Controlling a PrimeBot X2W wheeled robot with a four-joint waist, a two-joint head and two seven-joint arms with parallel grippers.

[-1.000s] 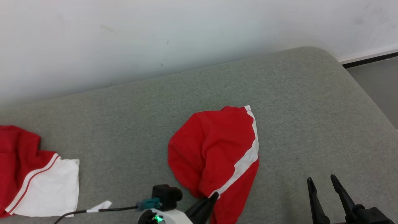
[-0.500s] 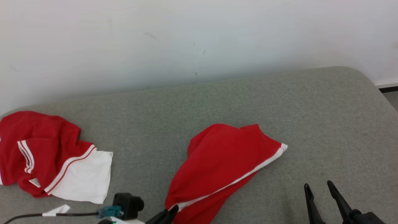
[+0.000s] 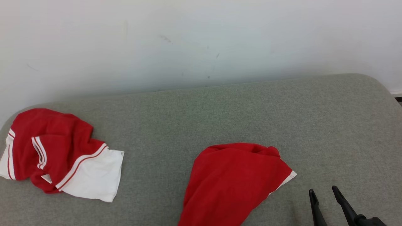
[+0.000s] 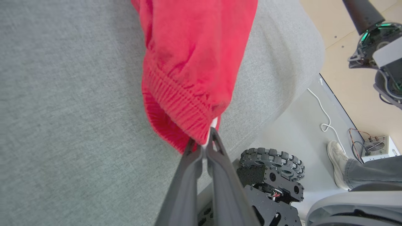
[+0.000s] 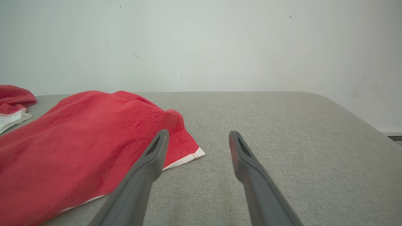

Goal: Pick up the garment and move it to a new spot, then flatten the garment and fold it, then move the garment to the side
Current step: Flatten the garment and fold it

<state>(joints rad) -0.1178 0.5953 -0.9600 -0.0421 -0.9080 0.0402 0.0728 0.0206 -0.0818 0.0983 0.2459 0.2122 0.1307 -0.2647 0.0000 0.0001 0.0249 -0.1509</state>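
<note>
Left gripper (image 4: 205,141): I had its fingers pinched together on the ribbed waistband (image 4: 177,102) of the garment (image 3: 232,179), at the near edge of the cushion (image 3: 220,106).
Garment: it lay mid-cushion, draped away from that pinch, with its long axis slanting forward and to the right.
Free corner (image 3: 290,175): white-trimmed, flat on the cushion at the garment's right end, well apart from my left gripper.
Right gripper (image 3: 325,201): fingers apart, holding nothing, just right of that corner, so the nearer arm.
Next move, as I judged it: the left gripper lets go, then moves over the garment's middle.
</note>
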